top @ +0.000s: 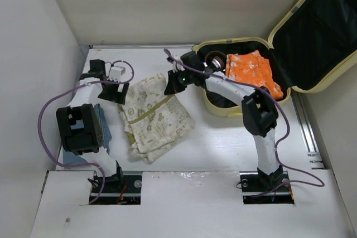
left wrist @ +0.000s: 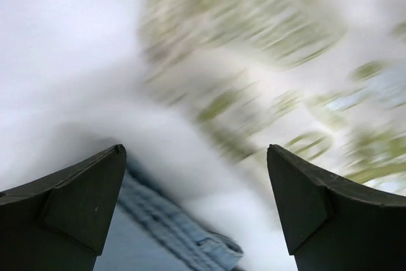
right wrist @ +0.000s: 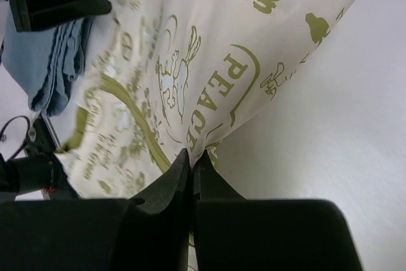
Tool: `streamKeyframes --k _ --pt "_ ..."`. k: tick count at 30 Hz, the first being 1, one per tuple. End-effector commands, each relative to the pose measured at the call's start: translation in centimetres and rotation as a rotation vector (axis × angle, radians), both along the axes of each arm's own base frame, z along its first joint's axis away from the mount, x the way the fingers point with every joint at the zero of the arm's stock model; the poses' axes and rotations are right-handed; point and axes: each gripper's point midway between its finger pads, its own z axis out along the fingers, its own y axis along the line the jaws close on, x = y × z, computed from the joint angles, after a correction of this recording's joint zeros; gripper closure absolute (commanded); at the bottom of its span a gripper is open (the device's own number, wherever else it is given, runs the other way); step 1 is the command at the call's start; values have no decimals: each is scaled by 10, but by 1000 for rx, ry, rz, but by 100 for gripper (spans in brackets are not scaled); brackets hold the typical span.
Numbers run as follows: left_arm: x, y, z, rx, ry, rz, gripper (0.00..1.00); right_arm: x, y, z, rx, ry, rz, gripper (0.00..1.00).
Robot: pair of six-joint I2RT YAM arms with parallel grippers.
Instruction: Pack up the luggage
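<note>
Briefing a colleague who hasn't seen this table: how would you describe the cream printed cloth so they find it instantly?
Start at the open yellow suitcase, far right. Left of it, mid-table, lies a printed cloth pinched by the right gripper. Unlike the blue garment and orange cloth nearby, it is cream with olive-green print.
</note>
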Motion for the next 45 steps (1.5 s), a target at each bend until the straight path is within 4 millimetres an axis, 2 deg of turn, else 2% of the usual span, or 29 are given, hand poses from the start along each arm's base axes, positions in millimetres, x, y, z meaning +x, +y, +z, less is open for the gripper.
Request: streamKeyframes --k 1,2,3,4,5,6,8,9,10,11,12,13,14,16,17,19,20,23,24,25,27,28,34,37,38,40,42,43,45 --pt "11 16 31 -41 -45 92 10 40 -42 80 5 -161 -64 100" --pt "13 20 30 -41 -44 101 10 43 -57 76 -44 -138 -92 100" --pt "13 23 33 -41 -46 110 10 55 -77 85 -57 -150 -133 100" --pt "13 26 33 -27 -44 116 10 63 -91 108 -60 -199 -155 100" --pt "12 29 33 -7 -43 112 10 70 -107 115 -84 -216 -193 100" --pt "11 29 33 -6 -51 112 10 79 -135 118 -117 -206 -247 100" --pt "10 31 32 3 -56 115 10 87 -168 142 -139 -259 -301 100" --pt "7 30 28 6 -45 107 9 88 -187 142 -171 -252 -332 100" --pt "6 30 26 6 -45 107 9 97 -215 146 -192 -259 -384 100" --pt "6 30 26 6 -45 107 9 97 -231 158 -203 -295 -405 100" --pt "6 30 26 6 -45 107 9 98 -246 163 -218 -309 -432 100" --pt "6 30 26 6 -45 107 9 102 -270 163 -234 -305 -473 100" --pt "6 32 26 14 -44 111 9 100 -283 168 -244 -319 -496 100" --pt "6 32 26 14 -44 111 9 103 -303 170 -266 -340 -516 100" --pt "8 32 25 10 -41 120 9 107 -323 170 -279 -342 -550 100" --pt "11 32 24 9 -39 121 9 110 -343 171 -290 -362 -548 100" --pt "14 33 28 11 -52 121 9 115 -366 173 -295 -372 -587 100" --pt "15 33 27 10 -43 121 9 125 -400 147 -327 -320 -617 100" --pt "15 33 27 10 -43 121 9 127 -420 140 -339 -310 -636 100" --pt "14 35 27 18 -41 124 9 129 -430 123 -355 -274 -642 100" --pt "14 35 27 18 -41 124 9 132 -451 108 -363 -249 -665 100" --pt "12 34 24 17 -32 124 9 135 -461 92 -385 -223 -665 100" --pt "9 38 24 40 -29 124 9 153 -490 65 -500 -197 -667 100" --pt "8 39 24 48 -28 128 9 165 -511 70 -592 -214 -721 100" --pt "9 40 28 54 -39 118 9 168 -514 77 -597 -233 -732 100" --pt "8 43 28 71 -37 125 9 169 -517 82 -612 -244 -747 100" --pt "8 45 28 79 -36 129 9 173 -508 83 -638 -267 -733 100" --pt "7 46 28 88 -35 133 9 175 -506 78 -651 -260 -730 97" --pt "7 46 28 88 -35 133 9 177 -505 75 -670 -259 -732 69"
